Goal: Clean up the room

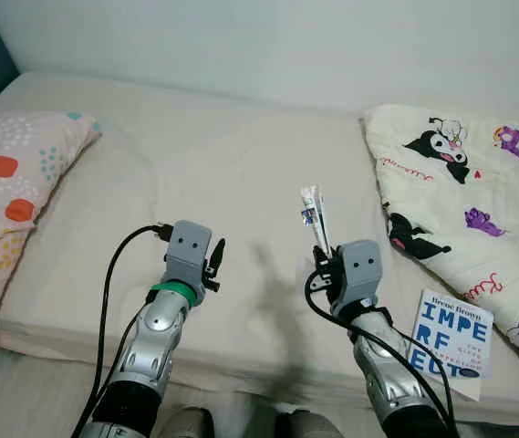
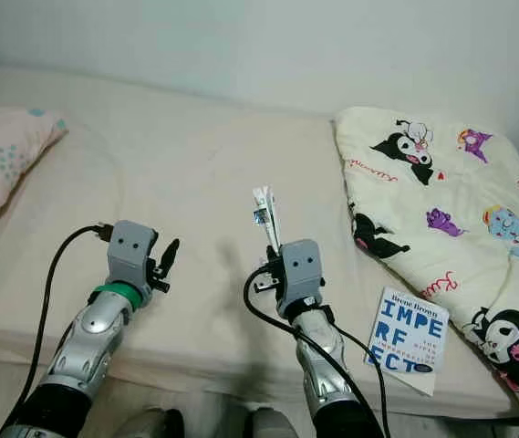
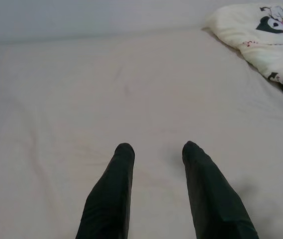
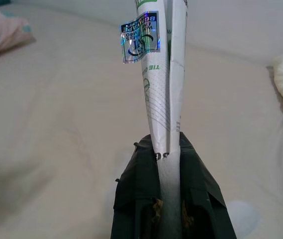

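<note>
I am holding the right pincer [image 1: 321, 248] clamped on a flattened white wrapper [image 4: 162, 104], which is sticking up out of the fingers above the bed [image 1: 232, 173]. The left pincer [image 3: 156, 154] is hovering over bare sheet with its fingers apart and nothing between them.

As I am judging it, the clean-up is partway: this one piece of litter is off the mattress and in hand, but it is not yet binned. A book [image 1: 453, 339] is lying at the near edge of the bed just beside my right arm, partly on the quilt [image 1: 464, 173] with cartoon figures, which is heaped on the right side and not spread. The pillow [image 1: 8, 196] is sitting at the left edge.

On the wrapper I am seeing a shiny holographic sticker [image 4: 140, 36] with lettering too small to read, and green print below it that I cannot make out either. The book cover is showing "Brené Brown" and big blue letters "IMPE / RF / EC", the rest too small.
</note>
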Available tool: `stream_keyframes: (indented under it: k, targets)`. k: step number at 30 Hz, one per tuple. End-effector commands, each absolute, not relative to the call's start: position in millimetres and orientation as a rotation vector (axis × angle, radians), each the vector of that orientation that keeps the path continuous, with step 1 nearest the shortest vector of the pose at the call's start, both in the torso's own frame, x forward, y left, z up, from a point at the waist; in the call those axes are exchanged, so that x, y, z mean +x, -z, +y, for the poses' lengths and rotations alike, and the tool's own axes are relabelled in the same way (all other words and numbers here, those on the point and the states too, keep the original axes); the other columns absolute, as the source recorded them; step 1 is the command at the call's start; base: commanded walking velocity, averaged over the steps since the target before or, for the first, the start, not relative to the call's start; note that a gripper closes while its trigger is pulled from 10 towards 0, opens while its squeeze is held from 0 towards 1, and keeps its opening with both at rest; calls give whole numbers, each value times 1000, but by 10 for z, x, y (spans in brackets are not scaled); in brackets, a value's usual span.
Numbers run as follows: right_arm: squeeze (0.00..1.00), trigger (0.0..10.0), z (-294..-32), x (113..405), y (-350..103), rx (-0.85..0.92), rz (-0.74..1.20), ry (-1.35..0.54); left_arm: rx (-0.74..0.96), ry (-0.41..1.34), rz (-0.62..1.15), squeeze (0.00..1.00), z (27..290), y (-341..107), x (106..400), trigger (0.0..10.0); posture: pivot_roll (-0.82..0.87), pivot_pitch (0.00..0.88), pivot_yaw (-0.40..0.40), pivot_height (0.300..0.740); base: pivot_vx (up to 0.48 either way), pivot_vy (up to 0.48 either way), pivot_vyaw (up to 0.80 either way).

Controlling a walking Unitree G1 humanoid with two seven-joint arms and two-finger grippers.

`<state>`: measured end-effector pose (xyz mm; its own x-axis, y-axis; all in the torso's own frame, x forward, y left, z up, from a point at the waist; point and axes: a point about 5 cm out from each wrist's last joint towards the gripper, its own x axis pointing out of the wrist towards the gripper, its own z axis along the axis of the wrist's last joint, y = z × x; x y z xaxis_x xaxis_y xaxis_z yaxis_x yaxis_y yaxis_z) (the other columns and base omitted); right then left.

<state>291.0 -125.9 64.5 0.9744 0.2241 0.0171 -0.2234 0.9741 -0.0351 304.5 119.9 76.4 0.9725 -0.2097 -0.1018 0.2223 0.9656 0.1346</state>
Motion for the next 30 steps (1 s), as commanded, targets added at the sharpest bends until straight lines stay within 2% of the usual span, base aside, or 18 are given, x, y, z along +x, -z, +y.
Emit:
stream_keyframes:
  k: [1, 10, 30]
  targets:
    - [0, 10000, -1218, 2898, -603, -26, -6, -233, 150, 235, 98, 0, 1183, -717, 3029, 10000, -29, 0, 13, 740, 0, 0, 0]
    - [0, 10000, -1158, 2971, -651, -23, -24, -250, 162, 233, 75, 0, 1198, -744, 3057, 10000, -21, 0, 18, 740, 0, 0, 0]
    - [0, 10000, -991, 3029, -716, -2, -48, -280, 166, 237, 72, 0, 1211, -749, 3070, 10000, -18, 0, 24, 740, -349, 0, 0]
